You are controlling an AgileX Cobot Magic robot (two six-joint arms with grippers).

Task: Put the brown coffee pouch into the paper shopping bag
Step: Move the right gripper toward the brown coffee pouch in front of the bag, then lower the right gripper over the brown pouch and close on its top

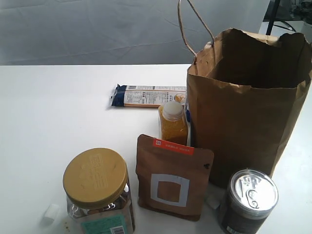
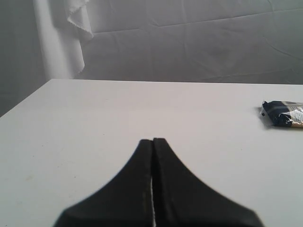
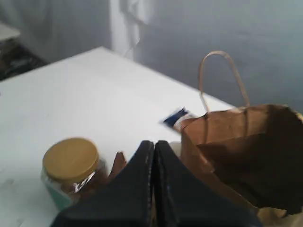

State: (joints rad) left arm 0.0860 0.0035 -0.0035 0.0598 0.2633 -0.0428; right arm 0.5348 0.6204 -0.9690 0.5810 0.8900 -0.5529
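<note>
At the end of the right arm, the right claw (image 3: 154,143) has its two black fingers pressed together with nothing between them. Just past its tip a brown corner shows. I take this for the brown coffee pouch (image 3: 117,164), between the yellow-lidded jar (image 3: 71,163) and the paper shopping bag (image 3: 246,146). The left claw (image 2: 152,141) is likewise pinched together and empty. Before it lie only bare table (image 2: 94,118) and the end of the blue-and-white packet (image 2: 283,113); the pouch is not in its sight.

In the exterior view the pouch (image 1: 174,178) stands upright on the table, its long axis vertical, just beside the front wall of the bag (image 1: 248,112). The jar is on its left and a tin can (image 1: 247,200) on its right. Neither claw shows there. I judge the right arm to be nearer: the pouch lies ahead of and below its claw, which must first spread its fingers.
</note>
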